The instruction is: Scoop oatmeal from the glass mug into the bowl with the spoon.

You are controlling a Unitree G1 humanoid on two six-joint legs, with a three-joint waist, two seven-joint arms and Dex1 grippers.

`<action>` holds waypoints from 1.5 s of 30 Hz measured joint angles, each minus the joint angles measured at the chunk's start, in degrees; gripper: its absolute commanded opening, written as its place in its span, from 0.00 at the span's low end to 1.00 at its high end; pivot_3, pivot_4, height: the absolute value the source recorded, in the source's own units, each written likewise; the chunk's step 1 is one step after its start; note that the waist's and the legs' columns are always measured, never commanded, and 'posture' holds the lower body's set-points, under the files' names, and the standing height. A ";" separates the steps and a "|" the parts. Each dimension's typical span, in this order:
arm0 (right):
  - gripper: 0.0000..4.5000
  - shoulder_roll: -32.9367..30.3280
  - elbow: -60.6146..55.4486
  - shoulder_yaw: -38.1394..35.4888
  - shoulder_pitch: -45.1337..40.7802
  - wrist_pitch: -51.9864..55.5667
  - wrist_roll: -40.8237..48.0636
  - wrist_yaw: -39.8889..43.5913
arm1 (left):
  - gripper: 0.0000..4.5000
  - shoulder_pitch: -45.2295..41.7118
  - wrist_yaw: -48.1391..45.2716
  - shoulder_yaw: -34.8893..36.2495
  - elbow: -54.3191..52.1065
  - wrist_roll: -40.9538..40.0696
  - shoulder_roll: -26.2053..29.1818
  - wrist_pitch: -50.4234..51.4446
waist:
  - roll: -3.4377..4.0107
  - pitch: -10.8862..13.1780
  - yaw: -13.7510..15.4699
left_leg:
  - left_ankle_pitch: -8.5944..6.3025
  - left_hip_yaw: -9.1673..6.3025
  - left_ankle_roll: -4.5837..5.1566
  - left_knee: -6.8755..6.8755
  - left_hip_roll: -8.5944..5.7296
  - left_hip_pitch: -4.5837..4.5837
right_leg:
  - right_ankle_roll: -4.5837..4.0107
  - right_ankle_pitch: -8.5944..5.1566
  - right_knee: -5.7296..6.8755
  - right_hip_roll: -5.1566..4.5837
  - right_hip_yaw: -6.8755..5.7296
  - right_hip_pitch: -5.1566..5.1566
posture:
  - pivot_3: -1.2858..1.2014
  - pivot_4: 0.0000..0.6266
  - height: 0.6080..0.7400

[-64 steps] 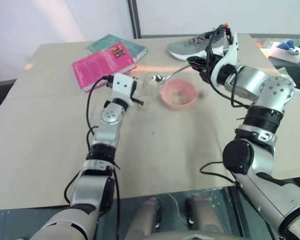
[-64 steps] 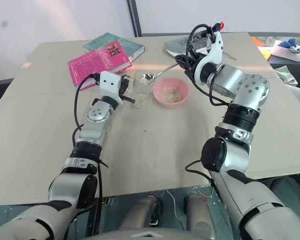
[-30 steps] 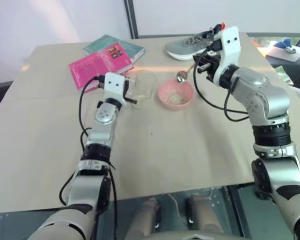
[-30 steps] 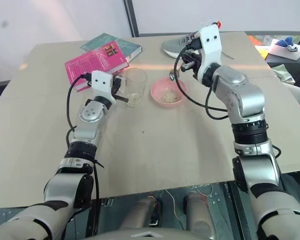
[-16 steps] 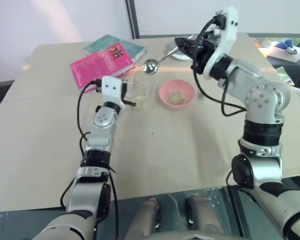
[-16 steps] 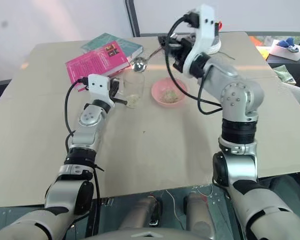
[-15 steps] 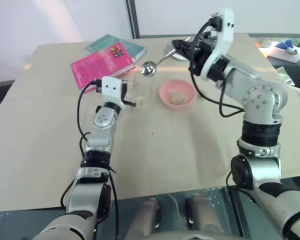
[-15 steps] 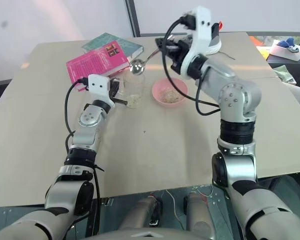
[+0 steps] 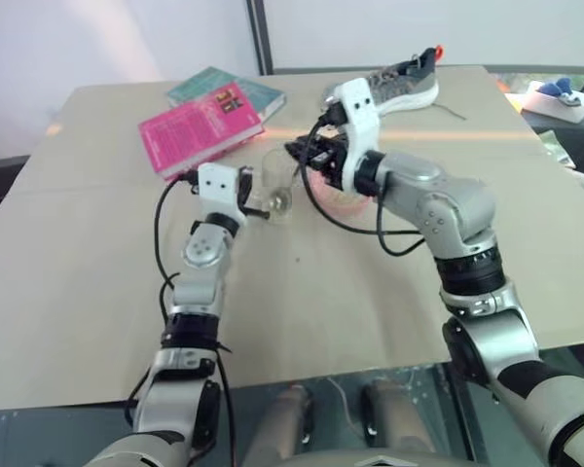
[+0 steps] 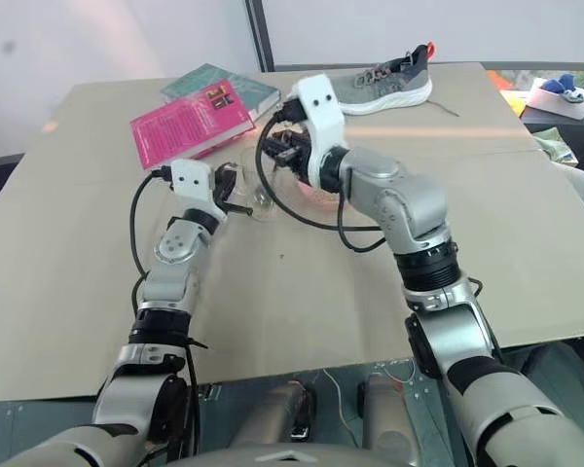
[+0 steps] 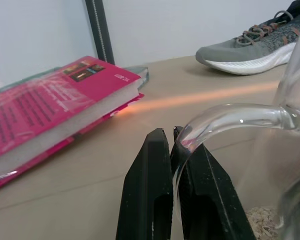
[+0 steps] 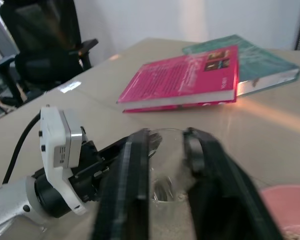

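Note:
The glass mug (image 9: 276,187) stands on the table left of the pink bowl (image 9: 348,202), which my right arm partly hides. My left gripper (image 11: 169,132) is shut on the mug's curved glass handle (image 11: 230,114). A little oatmeal (image 11: 262,217) lies at the mug's bottom. The spoon's shiny head (image 9: 281,201) sits down inside the mug; its handle is hard to make out. My right gripper (image 12: 168,135) hovers just over the mug's rim (image 12: 165,132) with its fingers (image 12: 132,180) apart and nothing clearly between them. In the right wrist view the bowl (image 12: 285,210) lies beside the mug.
A pink book (image 9: 195,131) on a teal book (image 9: 236,89) lies behind the mug. A grey shoe (image 9: 394,86) rests at the table's far edge. A white tray (image 9: 555,97) sits off to the far right. Bare tabletop (image 9: 370,302) stretches in front.
My right gripper has come down and leftward from high above the table to the mug's rim. The spoon head has gone into the mug, and the right fingers have parted.

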 measured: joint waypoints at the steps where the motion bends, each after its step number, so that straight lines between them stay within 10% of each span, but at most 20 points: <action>1: 0.64 -0.09 0.20 0.13 -0.03 -0.49 -0.47 0.61 | 0.00 0.17 0.11 0.02 -0.17 -0.21 -0.16 0.14 | 0.00 0.00 0.04 | 0.00 -0.01 0.00 0.00 0.00 0.00 | 0.00 0.00 -0.01 0.00 -0.01 0.01 | 0.52 0.24 1.00; 5: 0.98 -3.38 -1.47 1.15 0.30 -3.16 -2.63 4.13 | 0.00 0.88 0.20 0.76 -0.28 -1.59 -0.43 0.32 | 0.00 0.00 0.20 | 0.00 -0.02 0.00 0.02 -0.01 0.00 | 0.00 0.00 -0.02 0.00 -0.03 0.02 | 0.52 0.24 1.00; 14: 0.98 -19.83 -24.36 -3.29 15.74 -12.05 -1.73 16.50 | 0.00 3.89 -0.13 4.91 -1.12 -5.66 -0.78 0.11 | -0.04 -0.02 1.12 | -0.01 -0.04 0.01 0.02 0.01 0.02 | 0.00 0.00 -0.08 0.00 -0.05 0.10 | 0.52 0.24 1.00; 18: 0.98 -28.43 -32.24 -8.59 35.30 -20.38 -3.32 22.67 | 0.00 5.42 -0.64 6.28 -1.13 -6.88 -0.92 -1.26 | -0.23 -0.13 2.47 | -0.02 -0.17 0.01 0.01 0.02 0.06 | 0.01 0.00 -0.24 -0.01 -0.21 0.26 | 0.52 0.24 1.00; 26: 0.98 -30.21 -37.88 -16.30 53.25 -31.03 -3.14 26.07 | 0.00 6.55 -2.43 7.12 1.00 -7.88 -0.82 -2.93 | -0.26 -0.11 2.75 | -0.22 -0.18 0.31 -0.17 0.06 1.37 | 0.03 -0.01 -0.45 0.02 -0.24 1.59 | 0.52 0.24 1.00; 36: 1.00 -30.22 -38.88 -17.22 54.37 -32.37 -2.12 24.80 | 0.89 9.66 -4.82 7.35 -0.71 -9.16 -0.08 -2.04 | -0.26 -0.11 2.88 | -0.12 -0.39 0.15 -0.42 0.04 1.42 | 0.16 0.08 -1.07 -0.02 -0.44 1.86 | 0.52 0.24 1.00; 45: 1.00 -30.53 -38.61 -17.50 55.81 -33.03 -2.31 24.80 | 0.89 20.58 -6.89 6.57 -15.05 -10.62 1.70 3.35 | -0.26 -0.11 3.26 | -0.12 -0.40 0.15 -0.60 0.05 1.42 | 0.15 0.07 -1.19 -0.03 -0.43 1.83 | 0.52 0.24 1.00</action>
